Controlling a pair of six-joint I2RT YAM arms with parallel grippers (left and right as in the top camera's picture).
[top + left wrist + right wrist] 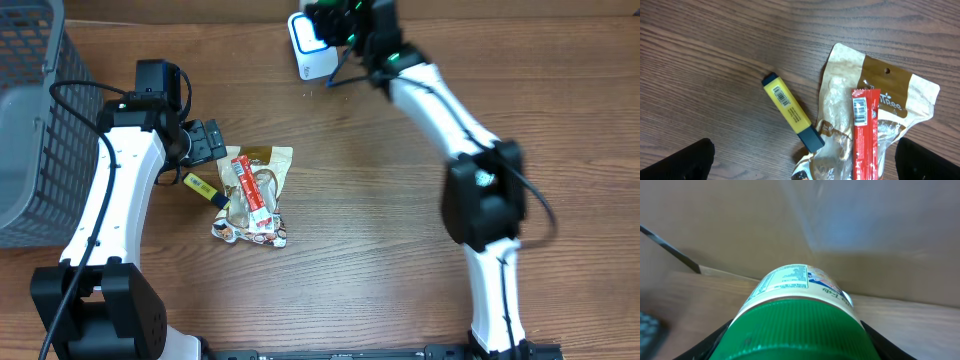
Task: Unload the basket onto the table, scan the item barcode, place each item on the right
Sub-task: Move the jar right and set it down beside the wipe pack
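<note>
Two arms at a wooden table (380, 200), with a grey basket (30, 120) at the far left. Below the left gripper (208, 141), jaws wide apart and empty: a brown pouch (845, 85). At the far edge, just beside the white scanner (310, 45): a jar (800, 287) with green lid, clamped in the right gripper (796, 347). On the pouch, a red bar (865, 135); at its left edge, a yellow marker (790, 112).

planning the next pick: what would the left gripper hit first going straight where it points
The left gripper, jaws open, likely meets the yellow highlighter at its dark cap, beside the snack pouch; depth is unclear.
</note>
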